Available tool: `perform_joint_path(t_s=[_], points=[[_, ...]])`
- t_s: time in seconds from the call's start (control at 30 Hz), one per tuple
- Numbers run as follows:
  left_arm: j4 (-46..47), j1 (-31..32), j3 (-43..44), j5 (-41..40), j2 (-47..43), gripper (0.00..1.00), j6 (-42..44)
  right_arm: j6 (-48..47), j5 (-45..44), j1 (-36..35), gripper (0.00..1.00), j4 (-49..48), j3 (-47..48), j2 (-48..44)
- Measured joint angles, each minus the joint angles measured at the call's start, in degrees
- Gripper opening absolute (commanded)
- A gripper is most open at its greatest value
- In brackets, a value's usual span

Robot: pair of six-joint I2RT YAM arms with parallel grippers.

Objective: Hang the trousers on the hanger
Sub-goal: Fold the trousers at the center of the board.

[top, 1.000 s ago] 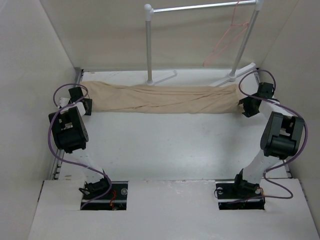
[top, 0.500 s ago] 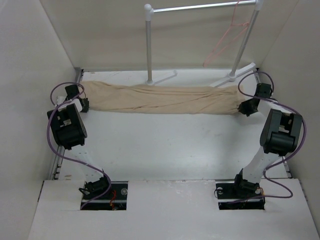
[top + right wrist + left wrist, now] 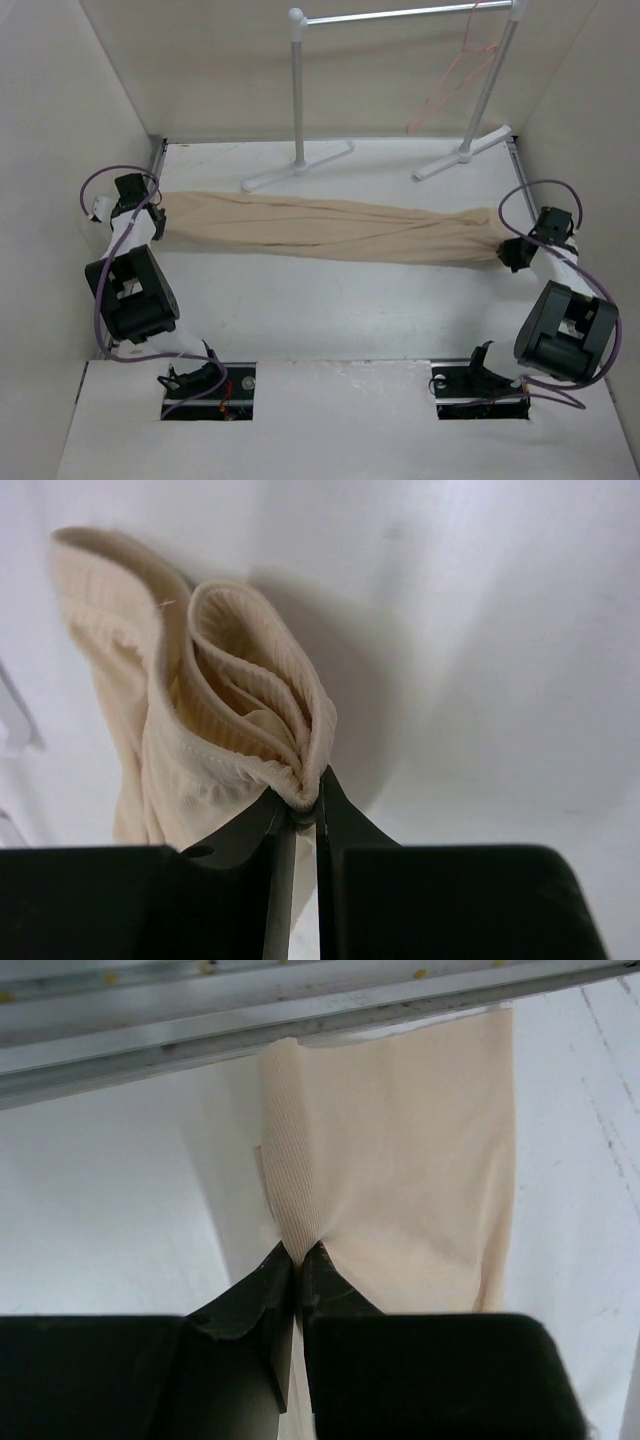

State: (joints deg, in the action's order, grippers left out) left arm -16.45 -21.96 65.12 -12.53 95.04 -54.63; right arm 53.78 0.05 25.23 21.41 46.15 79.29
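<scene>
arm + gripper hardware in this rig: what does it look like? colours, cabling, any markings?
The two arms match: white links, boxy black joint housings, black bases set in cutouts. A purple cable loops along each arm. The left gripper and right gripper are black, with matte fingers tapering to wedge tips. No markings are visible.

Left end effector (image 3: 159,224) and right end effector (image 3: 509,255) clamped the trousers (image 3: 330,228), drawing them nearer.

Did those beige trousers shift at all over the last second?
Yes. The trousers slid toward the bottom of the overhead view, away from the white rack: its feet, partly covered before, now show fully.
</scene>
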Motion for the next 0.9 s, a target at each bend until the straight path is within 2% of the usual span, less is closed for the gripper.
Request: perform_joint_path(t_s=[0.17, 0.3, 0.33, 0.4, 0.5, 0.57, 0.63, 0.77, 0.83, 0.9], points=[[-2.62, -1.86, -7.52, -2.58, -7.54, 0.00, 3.26, 0.35, 0.66, 5.70, 0.03, 1.97, -7.85, -4.55], [-5.77, -3.48, -14.38, -4.13, -12.61, 0.01, 4.63, 0.44, 0.66, 8.63, 0.07, 6.86, -9.60, -10.14], [-6.86, -4.13, -15.67, -4.52, -13.68, 0.02, 4.85, 0.44, 0.26, 8.92, 0.10, 7.85, -9.55, -12.02], [-9.16, -5.62, -17.33, -5.44, -15.58, 0.09, 5.53, 0.44, -1.03, 8.92, 0.31, 9.66, -9.46, -15.37], [-11.54, -6.97, -18.62, -7.76, -17.90, 0.35, 6.49, 0.42, -3.37, 8.39, 0.60, 11.41, -9.44, -17.90], [-12.37, -6.75, -18.67, -9.11, -18.97, 0.46, 6.54, 0.11, -4.57, 7.98, 0.68, 12.50, -9.09, -18.03], [-13.46, -5.40, -18.05, -10.03, -19.85, 0.52, 6.49, -0.11, -5.49, 7.52, 0.72, 15.02, -7.13, -17.86], [-16.57, -1.42, -12.28, -12.07, -20.35, 0.54, 6.51, -0.24, -7.76, 6.38, 0.72, 18.27, 0.98, -18.27], [-16.55, 1.60, -8.48, -13.33, -21.11, 0.52, 6.56, -0.46, -8.90, 4.39, 0.62, 18.23, 4.76, -19.52], [-15.58, 5.27, -6.12, -13.92, -22.53, 0.47, 6.60, -0.90, -10.10, -0.17, 0.45, 17.16, 6.78, -21.46]])
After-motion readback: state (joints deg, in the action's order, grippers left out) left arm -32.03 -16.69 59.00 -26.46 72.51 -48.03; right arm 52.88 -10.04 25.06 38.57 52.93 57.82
